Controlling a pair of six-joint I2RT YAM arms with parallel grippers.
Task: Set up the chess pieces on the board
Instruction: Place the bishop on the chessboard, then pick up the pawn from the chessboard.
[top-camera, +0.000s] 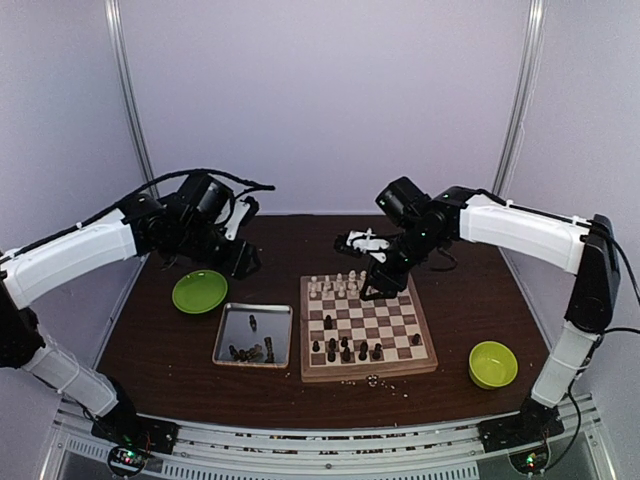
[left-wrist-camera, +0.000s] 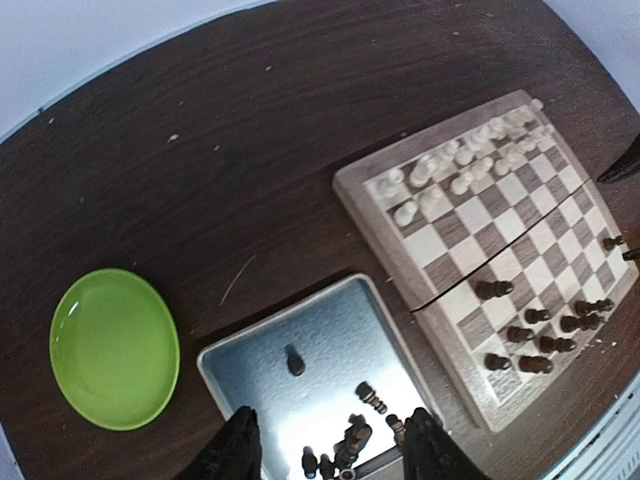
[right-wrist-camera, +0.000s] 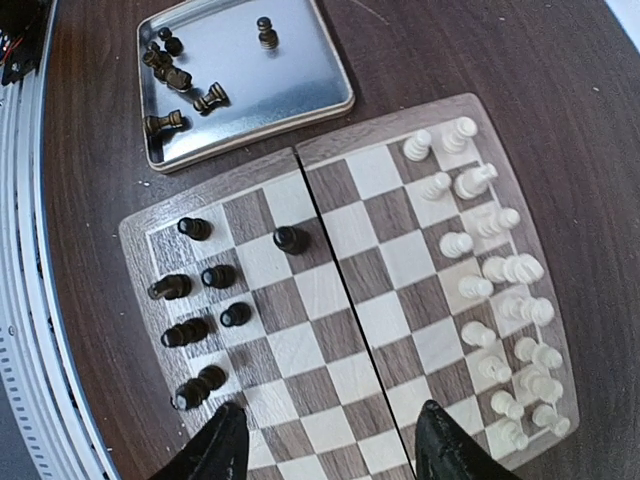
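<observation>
Left gripper (left-wrist-camera: 333, 452): jaws parted, about midway. The black fingertips (left-wrist-camera: 238, 445) poke in at the bottom edge of the left wrist view, with nothing between them and touching nothing, hanging above the tray.
Green round plate (top-camera: 199, 291): left of centre in the top view, on the dark brown table (top-camera: 160, 350), just left of the tray.
Silver rectangular metal tray (top-camera: 232, 332): between plate and board. Dark wooden chess pieces (left-wrist-camera: 350, 435) huddle at its lower end, with one standing alone mid-tray.
Square wooden checkered chessboard (right-wrist-camera: 330, 335): centre of the top view, close beside the tray's right edge. More dark pieces crowd the left part of the right wrist view, one set a little apart. Pale cream chessmen (right-wrist-camera: 500, 268) line the right side.
Right gripper (right-wrist-camera: 330, 440): jaws wide apart and empty, fingers at the bottom edge of the right wrist view, held over the board's middle squares and clear of every piece.
Green round bowl (top-camera: 493, 363): lower right of the top view, apart from the board.
</observation>
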